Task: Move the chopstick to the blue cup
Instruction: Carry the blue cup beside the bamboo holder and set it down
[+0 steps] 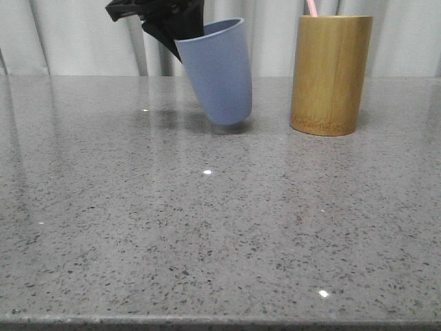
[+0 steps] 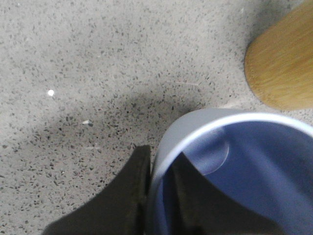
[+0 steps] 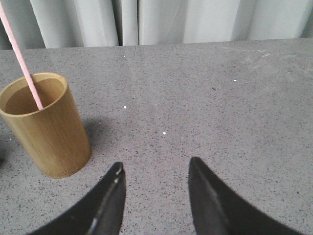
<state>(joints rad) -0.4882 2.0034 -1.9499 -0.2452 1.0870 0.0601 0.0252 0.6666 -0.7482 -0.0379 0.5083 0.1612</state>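
On your left, the left gripper (image 1: 180,34) is clamping the rim of the blue cup (image 1: 217,72), one finger (image 2: 117,196) lying against the outside of the wall and the other sitting inside the mouth. The cup is leaning, its top tipped away from the bamboo cup (image 1: 329,74), and its rounded base is resting on or just above the grey speckled table (image 1: 207,227); you cannot tell which from the front view. Nothing is lying inside the blue cup where its interior is showing in the left wrist view.

Moving right, the bamboo cup is standing upright just beside the blue cup, apart from it. The chopstick (image 3: 20,58) is sitting in it, leaning against the rim with its pink end sticking out above.

Farther right, the right gripper (image 3: 154,169) is hovering over bare table with its fingers spread wide, holding nothing, near the bamboo cup.
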